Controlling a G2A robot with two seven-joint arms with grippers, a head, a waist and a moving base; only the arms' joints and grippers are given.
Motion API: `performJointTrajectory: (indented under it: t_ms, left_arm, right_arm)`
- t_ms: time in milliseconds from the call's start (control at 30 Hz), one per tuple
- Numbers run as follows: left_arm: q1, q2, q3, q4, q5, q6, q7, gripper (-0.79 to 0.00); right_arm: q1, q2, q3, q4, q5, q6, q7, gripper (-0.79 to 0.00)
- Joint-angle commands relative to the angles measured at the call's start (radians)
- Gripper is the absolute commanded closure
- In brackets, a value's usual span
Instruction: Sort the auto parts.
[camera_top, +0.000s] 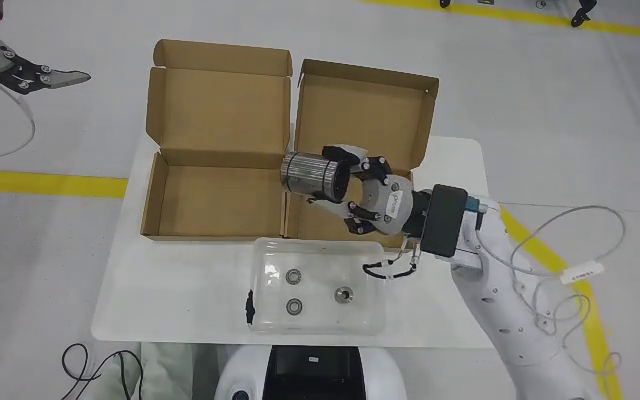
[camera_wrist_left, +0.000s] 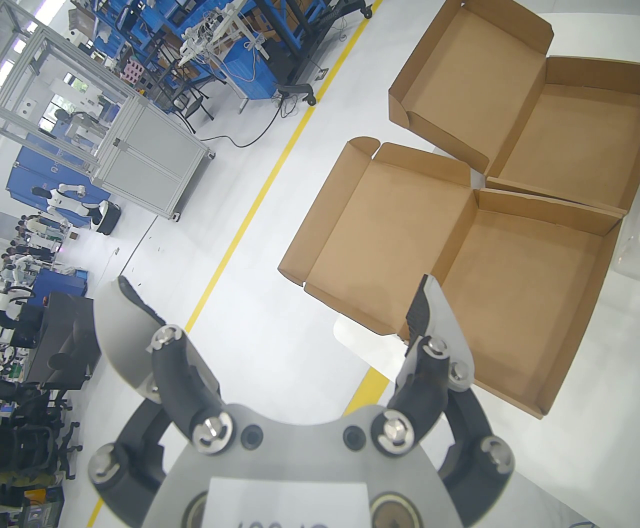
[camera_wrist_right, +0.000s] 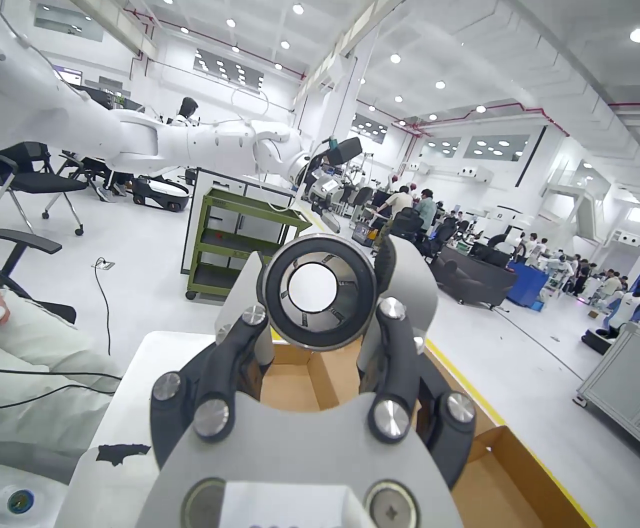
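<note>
The right fingers (camera_wrist_right: 410, 280) are clamped on a ribbed metal cylinder (camera_top: 308, 173), one on each side of it, its hollow bore pointing straight out ahead of them. They hold it up in the air, right above the cardboard wall where the two boxes meet: one box (camera_top: 215, 200) opens out past the cylinder's far end, the other box (camera_top: 365, 110) lies beneath and behind the fingers. Back behind the wrist, nearer the robot, a clear tray (camera_top: 320, 250) on the counter (camera_top: 180, 290) holds three small round parts.

The left fingers (camera_wrist_left: 442, 320) are spread wide with nothing in them, well off to the side beyond the counter's edge.

From here I'd say it's mid-carry, and the drop needs care. I can't tell which box is meant, but the cylinder should clear that shared wall fully first. It looks heavy and will roll, so bring it low, close to the cardboard floor, before the fingers part.
</note>
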Motion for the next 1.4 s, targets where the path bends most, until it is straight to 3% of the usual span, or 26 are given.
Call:
performJointTrajectory:
  t_ms: [0, 333, 767, 1067, 1367]
  left_arm:
    - [0.000, 0.000, 0.000, 0.000, 0.000, 0.000, 0.000, -0.785]
    - [0.000, 0.000, 0.000, 0.000, 0.000, 0.000, 0.000, -0.785]
    - [0.000, 0.000, 0.000, 0.000, 0.000, 0.000, 0.000, -0.785]
    - [0.000, 0.000, 0.000, 0.000, 0.000, 0.000, 0.000, -0.785]
    - [0.000, 0.000, 0.000, 0.000, 0.000, 0.000, 0.000, -0.785]
  right_arm:
    - [-0.005, 0.000, 0.003, -0.004, -0.001, 0.007, -0.014, 0.000]
    - [-0.018, -0.001, 0.000, -0.033, -0.034, 0.044, 0.006, 0.000]
    - [-0.120, 0.010, 0.023, -0.017, -0.104, 0.108, 0.041, 0.000]
    - [-0.155, 0.014, 0.018, 0.055, -0.112, 0.121, 0.103, 0.000]
    - [-0.124, 0.005, -0.034, 0.182, -0.090, 0.139, 0.184, 0.000]
